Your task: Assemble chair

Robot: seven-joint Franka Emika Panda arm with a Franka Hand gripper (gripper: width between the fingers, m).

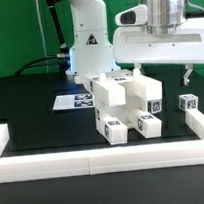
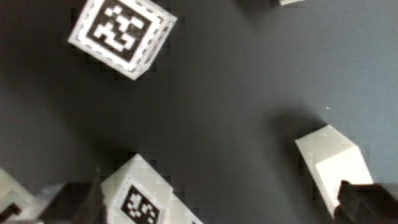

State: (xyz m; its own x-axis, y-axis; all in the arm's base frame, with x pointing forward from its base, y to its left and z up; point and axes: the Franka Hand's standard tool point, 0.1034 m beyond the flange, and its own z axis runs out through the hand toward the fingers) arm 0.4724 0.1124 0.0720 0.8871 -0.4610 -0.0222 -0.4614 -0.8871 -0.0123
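The chair's white tagged parts lie on the black table. A cluster of blocks [image 1: 124,93] stands in the middle, two tagged legs stick out from its front, and a small tagged piece [image 1: 187,103] lies at the exterior view's right. My gripper [image 1: 163,77] hangs above the table to the right of the cluster, open and empty. In the wrist view, the gripper [image 2: 196,216] has its dark fingertips [image 2: 366,200] far apart at the frame's edge. A tagged part [image 2: 143,196], a plain white part [image 2: 338,152] and another tagged piece [image 2: 121,32] lie below it.
The marker board [image 1: 74,99] lies flat behind the cluster at the exterior view's left. A long white border rail [image 1: 105,162] runs along the table's front and up both sides. The robot's base [image 1: 90,46] stands at the back.
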